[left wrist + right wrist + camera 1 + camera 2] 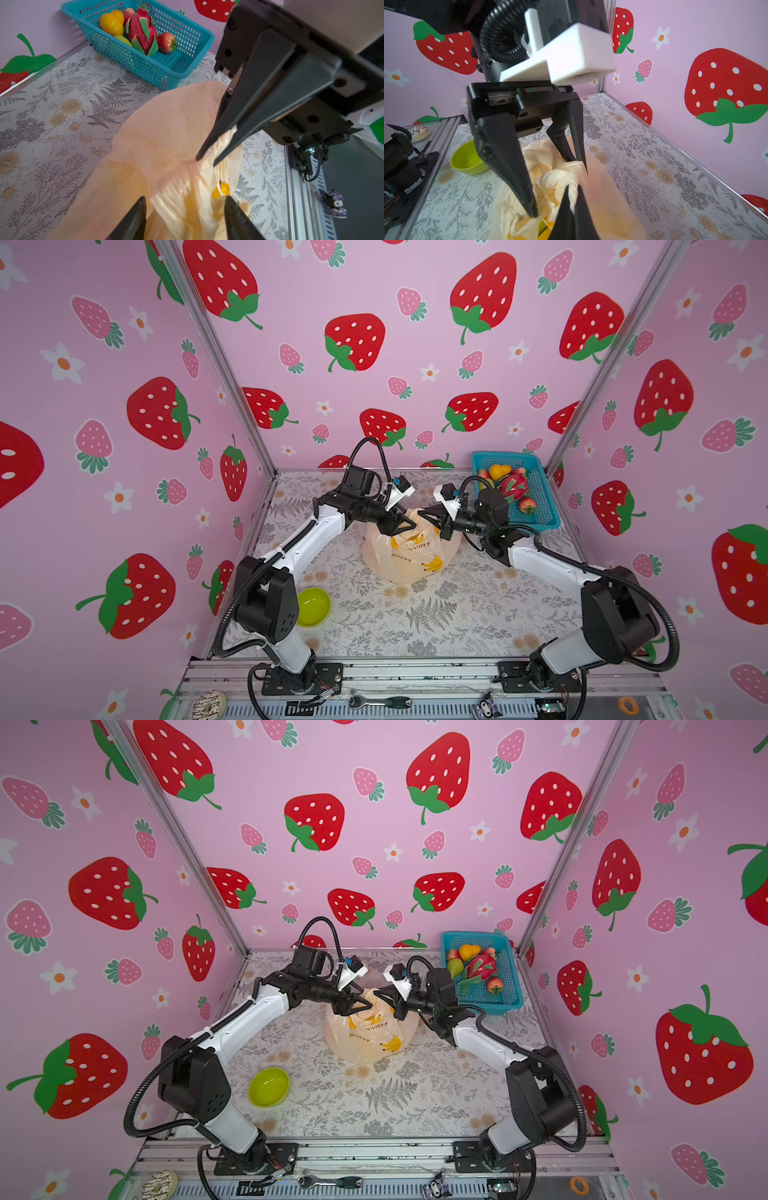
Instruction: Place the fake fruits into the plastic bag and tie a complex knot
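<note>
The pale-peach plastic bag point(405, 556) point(365, 1038) stands in the middle of the mat, its top gathered. My right gripper point(574, 207) point(423, 515) is shut on a twisted handle strip of the bag; the left wrist view shows the strip pinched in it point(207, 155). My left gripper point(185, 199) point(409, 526) stands open, straddling bunched plastic at the bag's top. The teal basket point(540, 506) holds fake fruits: orange pear point(500, 471), dragon fruit point(514, 485), red apple point(527, 504), green pear point(455, 967). Something yellow and green shows in the bag mouth point(545, 228).
A lime-green bowl point(312, 606) sits near the left arm's base. The basket point(166, 68) stands at the back right corner against the strawberry walls. A donut point(210, 703), a ratchet tool point(380, 701) and a small toy figure point(334, 204) lie on the front rail.
</note>
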### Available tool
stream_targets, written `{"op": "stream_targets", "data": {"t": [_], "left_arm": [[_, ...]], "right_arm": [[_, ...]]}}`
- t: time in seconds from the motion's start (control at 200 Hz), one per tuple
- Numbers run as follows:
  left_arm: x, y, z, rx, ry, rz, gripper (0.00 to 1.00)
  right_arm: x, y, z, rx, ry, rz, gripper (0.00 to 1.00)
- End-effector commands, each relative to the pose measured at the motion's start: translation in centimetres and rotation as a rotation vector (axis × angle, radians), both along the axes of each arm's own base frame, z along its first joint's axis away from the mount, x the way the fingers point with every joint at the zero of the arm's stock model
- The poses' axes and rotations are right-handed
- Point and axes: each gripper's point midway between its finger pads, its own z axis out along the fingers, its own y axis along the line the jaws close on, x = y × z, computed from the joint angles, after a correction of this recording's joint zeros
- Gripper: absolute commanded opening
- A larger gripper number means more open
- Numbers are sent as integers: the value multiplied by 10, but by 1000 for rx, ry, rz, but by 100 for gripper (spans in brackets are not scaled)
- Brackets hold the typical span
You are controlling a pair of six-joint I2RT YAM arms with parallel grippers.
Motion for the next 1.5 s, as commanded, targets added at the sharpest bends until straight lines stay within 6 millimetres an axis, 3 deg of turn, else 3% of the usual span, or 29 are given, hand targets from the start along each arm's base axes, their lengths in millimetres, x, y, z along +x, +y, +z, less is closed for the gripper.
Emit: {"op": "stream_targets", "data": {"t": [0.0, 0.265, 0.535, 0.685, 0.71, 1.046, 1.496], "left_arm": [[-10, 2, 8, -6, 12, -69, 50], [-4, 6, -1, 37, -5, -67, 39], [5, 6, -1, 55, -93, -58, 12], [2, 6, 2, 74, -187, -69, 7], [1, 6, 3, 74, -209, -72, 2], [-9, 8, 8, 77, -449, -103, 0], [-10, 2, 1, 154, -544, -134, 0]], "right_arm": [[-9, 0, 18, 16, -73, 25, 0], [-10, 1, 25, 34, -77, 33, 0], [-12, 1, 26, 49, -73, 36, 0], [-9, -2, 24, 36, -87, 11, 0], [-8, -3, 23, 32, -90, 6, 2], [-10, -5, -1, -35, -111, 5, 35], [-16, 5, -23, -106, -107, 88, 51]]}}
